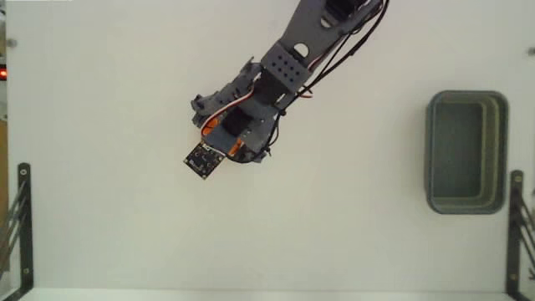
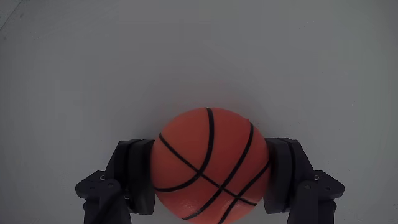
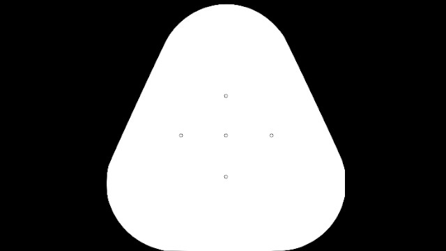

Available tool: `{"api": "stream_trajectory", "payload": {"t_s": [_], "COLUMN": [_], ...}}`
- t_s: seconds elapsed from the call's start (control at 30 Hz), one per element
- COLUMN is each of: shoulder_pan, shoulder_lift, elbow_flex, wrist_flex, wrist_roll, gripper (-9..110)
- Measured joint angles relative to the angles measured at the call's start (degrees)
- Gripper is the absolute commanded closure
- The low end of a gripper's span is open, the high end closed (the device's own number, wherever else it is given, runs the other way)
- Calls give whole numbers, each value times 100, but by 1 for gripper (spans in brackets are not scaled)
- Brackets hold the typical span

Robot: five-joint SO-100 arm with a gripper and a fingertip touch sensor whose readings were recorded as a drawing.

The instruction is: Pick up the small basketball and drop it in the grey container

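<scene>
Gripper [image 2: 210, 180] fingers [image 2: 134, 177] pinch ball [image 2: 211, 165] from both sides, wrist view. Fixed view: tub [image 1: 466, 152] well right of arm [image 1: 288, 67], ball mostly hidden.

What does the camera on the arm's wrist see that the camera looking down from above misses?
Only the wrist view shows the small basketball whole, with its black seams, between the gripper fingers. Only the fixed view shows the grey container, empty, far to the right, and the arm. Both show the white table.
</scene>
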Motion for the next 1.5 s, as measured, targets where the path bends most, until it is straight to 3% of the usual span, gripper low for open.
{"api": "stream_trajectory", "payload": {"t_s": [1.5], "shoulder_pan": [0], "shoulder_lift": [0], "elbow_flex": [0], "wrist_flex": [0], "wrist_roll": [0], "gripper": [8]}}
